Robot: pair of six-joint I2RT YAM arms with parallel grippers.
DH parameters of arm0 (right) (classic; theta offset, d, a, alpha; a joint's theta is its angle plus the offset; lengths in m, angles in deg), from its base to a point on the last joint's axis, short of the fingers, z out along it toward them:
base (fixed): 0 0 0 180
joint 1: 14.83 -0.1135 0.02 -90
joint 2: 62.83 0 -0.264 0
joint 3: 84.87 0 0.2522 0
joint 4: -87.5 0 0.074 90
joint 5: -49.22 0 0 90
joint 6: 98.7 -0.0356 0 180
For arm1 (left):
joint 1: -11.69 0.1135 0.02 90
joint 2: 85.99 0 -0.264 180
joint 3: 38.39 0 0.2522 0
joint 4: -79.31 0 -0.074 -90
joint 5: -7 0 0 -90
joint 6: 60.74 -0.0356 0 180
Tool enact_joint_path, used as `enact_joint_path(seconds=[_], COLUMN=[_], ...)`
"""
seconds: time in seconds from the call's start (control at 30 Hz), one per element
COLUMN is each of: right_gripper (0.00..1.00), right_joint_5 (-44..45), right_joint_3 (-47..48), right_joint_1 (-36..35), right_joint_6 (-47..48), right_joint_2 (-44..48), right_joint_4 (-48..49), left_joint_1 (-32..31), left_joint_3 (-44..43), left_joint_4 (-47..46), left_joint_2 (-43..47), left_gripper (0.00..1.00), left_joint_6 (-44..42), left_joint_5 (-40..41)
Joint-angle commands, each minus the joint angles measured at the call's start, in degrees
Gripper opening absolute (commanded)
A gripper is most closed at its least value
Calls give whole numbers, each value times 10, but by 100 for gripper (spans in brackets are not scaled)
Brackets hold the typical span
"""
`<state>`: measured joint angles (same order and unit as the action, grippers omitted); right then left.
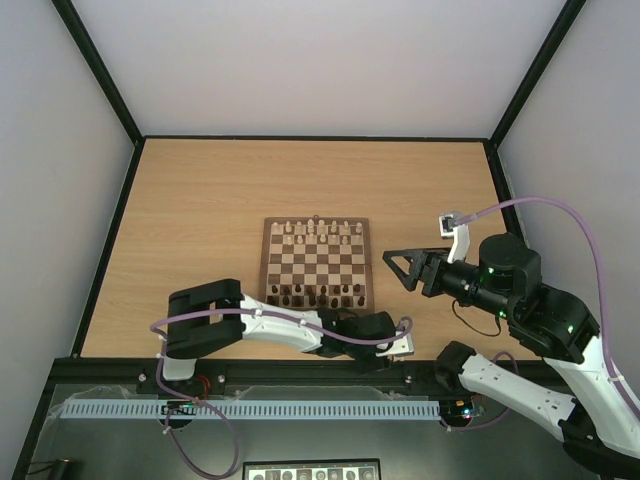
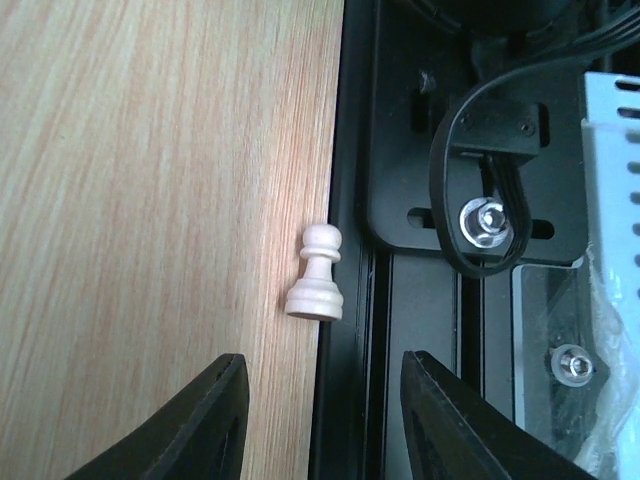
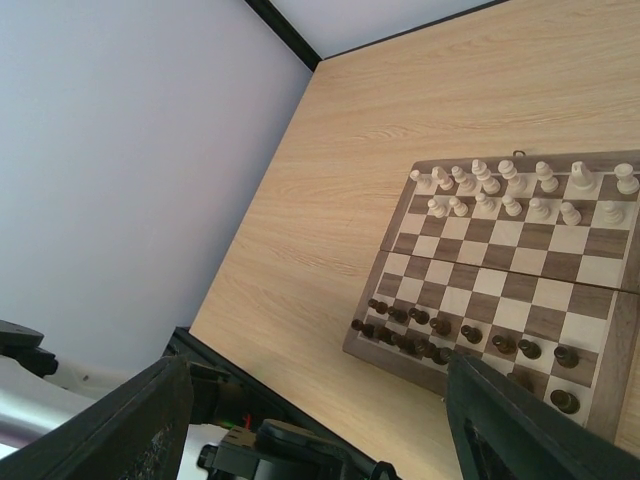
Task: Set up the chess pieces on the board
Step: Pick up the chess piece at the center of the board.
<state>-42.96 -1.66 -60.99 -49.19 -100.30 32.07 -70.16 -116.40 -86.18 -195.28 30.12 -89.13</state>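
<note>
— Tabletop (image 2: 150, 200), near side of the board (image 1: 316, 262): one pale pawn (image 2: 318, 275) at the edge. Left gripper (image 2: 322, 372) hangs just short of it, jaws apart, empty.
— Right gripper (image 3: 318, 385)?
— Beside the board, jaws apart, holding nothing. Next, I'd judge: close on the pawn, then carry it to the far pale rows (image 1: 318, 232).

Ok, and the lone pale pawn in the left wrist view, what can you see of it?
The pale pawn looks like unpainted light wood: round head, collar, waisted stem, flared base. It sits on the table at its very edge, beside the black rail. Upright or toppled is unclear. Nothing grips it.
</note>
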Motion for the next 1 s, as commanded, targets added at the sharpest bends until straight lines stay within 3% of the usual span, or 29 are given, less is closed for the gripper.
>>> enact_joint_path(seconds=[0.0, 0.97], right_gripper=[70, 71], right_joint_5=[0, 1], right_joint_3=[1, 0], right_joint_1=[-2, -2], right_joint_6=[6, 12], right_joint_2=[2, 12], right_joint_4=[10, 9], left_joint_1=[-1, 5], left_joint_3=[-9, -40], left_joint_4=[-18, -39], left_joint_2=[-21, -62], left_gripper=[44, 42], left_joint_6=[-10, -10], left_joint_5=[-11, -14])
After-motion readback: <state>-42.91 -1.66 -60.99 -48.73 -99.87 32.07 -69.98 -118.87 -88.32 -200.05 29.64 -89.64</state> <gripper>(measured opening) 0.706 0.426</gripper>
